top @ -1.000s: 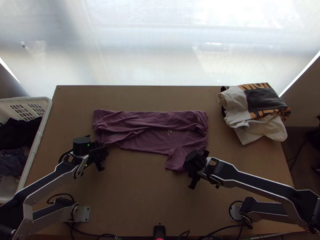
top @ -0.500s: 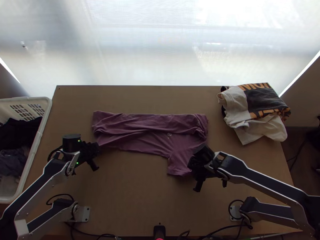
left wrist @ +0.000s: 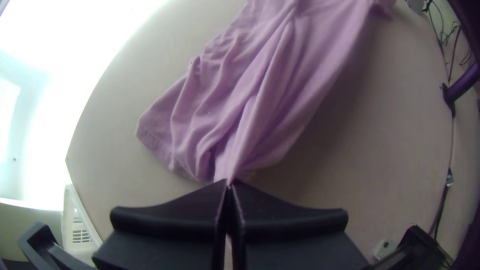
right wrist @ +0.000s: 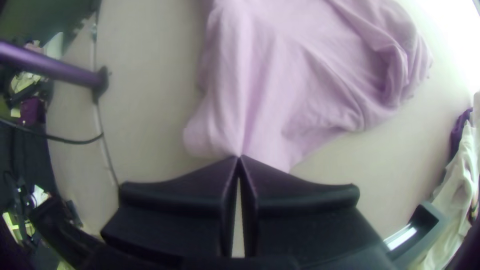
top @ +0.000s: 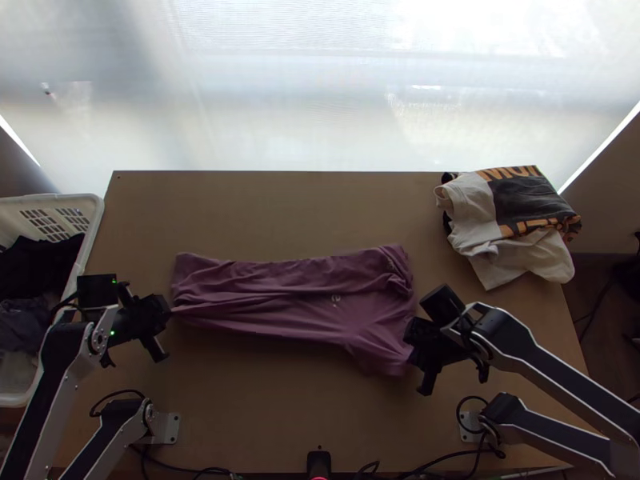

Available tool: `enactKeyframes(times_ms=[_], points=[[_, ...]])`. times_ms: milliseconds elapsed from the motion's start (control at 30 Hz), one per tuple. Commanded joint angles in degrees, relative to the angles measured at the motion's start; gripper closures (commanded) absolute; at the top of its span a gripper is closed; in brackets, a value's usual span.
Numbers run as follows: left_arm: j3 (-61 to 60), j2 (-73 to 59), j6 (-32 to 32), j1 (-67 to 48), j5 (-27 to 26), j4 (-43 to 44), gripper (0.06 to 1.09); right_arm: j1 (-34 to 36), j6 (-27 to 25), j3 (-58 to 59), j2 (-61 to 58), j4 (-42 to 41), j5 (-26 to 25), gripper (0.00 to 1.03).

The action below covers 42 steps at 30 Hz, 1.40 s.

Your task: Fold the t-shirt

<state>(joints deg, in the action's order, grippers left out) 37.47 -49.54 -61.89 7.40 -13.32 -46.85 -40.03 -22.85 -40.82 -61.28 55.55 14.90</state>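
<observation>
Top view: the muted purple cloth t-shirt [top: 280, 300] lies mid-tabletop [top: 256, 416], apparently folded once lengthwise, its hem end left and one sleeve pointing near right. Both near corners are pulled into creases. The left black claw [left wrist: 229, 183] is clenched on the near hem corner; the right black claw [right wrist: 239, 157] is clenched on the sleeve's edge. It should handle as light, limp knit, neither slippery nor fragile, but quick to rumple; these two outer points suit drawing the near edge straight, with gentle, even tension. Pull unevenly and the body could skew. I judge the fold partly made, with smoothing the step in hand.

A small pale print [top: 335, 302] marks the shirt, with another near its right end. Far right sits a stack of cream and dark shirts [top: 520, 220] bearing large orange lettering. Left stands a white plastic basket [top: 90, 240] holding dark clothes [top: 36, 268].
</observation>
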Motion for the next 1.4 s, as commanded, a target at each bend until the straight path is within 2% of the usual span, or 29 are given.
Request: enactKeyframes(times_ms=[0,200,333,500,700,900,1200,1367], points=[[2.78,4.63,-3.15,2.62,-2.50,-12.92,1.05,0.22,-1.14,-0.23,4.41,7.91,2.42,1.00],[-1.79,7.44,1.16,-5.46,-2.59,-10.98,1.05,0.74,-0.79,-5.59,-1.57,4.92,3.65,1.00],[-3.20,3.75,3.44,-9.07,-0.74,-4.04,1.05,4.08,-1.23,-12.44,-10.79,2.55,3.65,1.00],[0.93,-5.92,3.44,-6.61,0.40,3.43,1.05,6.72,-0.97,-20.88,-17.47,1.49,3.56,1.00],[6.74,-15.32,0.63,-0.72,0.40,4.75,1.05,10.15,-0.79,-28.44,-22.57,-0.09,3.39,1.00],[5.50,-16.82,-3.41,2.88,0.67,5.45,1.05,14.10,-1.23,-30.37,-28.11,-2.38,2.95,1.00],[0.06,-18.40,-3.68,1.65,1.90,8.44,1.05,15.86,-1.14,-31.87,-35.76,-6.68,0.49,1.00],[-0.65,-21.56,-1.39,-0.46,2.69,12.66,1.05,16.48,-0.97,-31.87,-39.62,-10.37,-0.57,1.00]])
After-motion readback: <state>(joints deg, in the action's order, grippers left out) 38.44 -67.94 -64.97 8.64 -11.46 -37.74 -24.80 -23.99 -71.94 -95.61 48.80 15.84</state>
